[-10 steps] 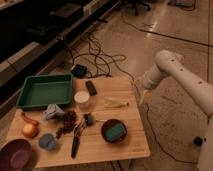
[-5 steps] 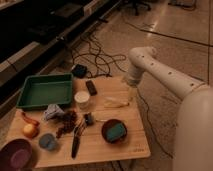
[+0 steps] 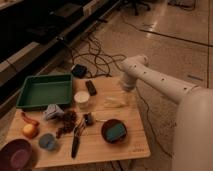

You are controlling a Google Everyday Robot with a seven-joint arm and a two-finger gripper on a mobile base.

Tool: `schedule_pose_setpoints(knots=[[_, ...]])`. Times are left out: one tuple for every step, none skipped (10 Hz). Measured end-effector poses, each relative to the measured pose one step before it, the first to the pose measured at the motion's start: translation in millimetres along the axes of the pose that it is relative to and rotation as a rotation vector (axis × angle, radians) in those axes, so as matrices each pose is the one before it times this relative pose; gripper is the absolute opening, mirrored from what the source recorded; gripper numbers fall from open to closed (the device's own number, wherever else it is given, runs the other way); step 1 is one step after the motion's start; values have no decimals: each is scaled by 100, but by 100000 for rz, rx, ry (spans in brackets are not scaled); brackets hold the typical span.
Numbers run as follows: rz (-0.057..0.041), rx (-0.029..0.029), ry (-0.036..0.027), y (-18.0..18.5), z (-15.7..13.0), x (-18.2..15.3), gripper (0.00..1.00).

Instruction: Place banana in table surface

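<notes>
My gripper [image 3: 124, 92] is hanging from the bent wrist over the back right part of the table surface [image 3: 102, 152], close to its right edge. Its jaws are standing wide apart and, as far as I can make out, are gripping nothing.

The banana [image 3: 116, 102] is lying flat on the wood, just in front of and slightly to the left of my gripper as the camera sees it, near but apparently not touching. I cannot tell how high my fingertips are hovering above it. It is resting between the white cup [image 3: 82, 98] on its left and the table's right edge, with the dark bowl holding a teal sponge [image 3: 114, 131] nearer the front edge.

Its long axis is running roughly across the picture, about parallel to the table's far edge. One end is pointing toward the white cup and the other toward the right edge under my wrist. I cannot tell which end is the stem.

I am judging that the banana is already sitting on the tabletop, but most of the task is remaining. If I were reaching for it, I would be coming down and a little leftward, with my jaws set across that left-to-right axis. The green tray [image 3: 44, 91] is lying well apart on the far left.
</notes>
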Motion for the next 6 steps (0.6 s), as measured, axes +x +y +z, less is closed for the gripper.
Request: schedule_pose_setpoints(knots=[[-1862, 453, -316, -172, 1043, -48, 80], [-1039, -114, -1571, -346, 521, -323, 80], [-244, -1634, -3299, -184, 583, -181, 80], [-171, -1042, -1557, -93, 586, -26, 80], [-514, -2179, -1398, 58, 1104, -317, 80], [-701, -1640, -1264, -149, 1022, -546, 80]])
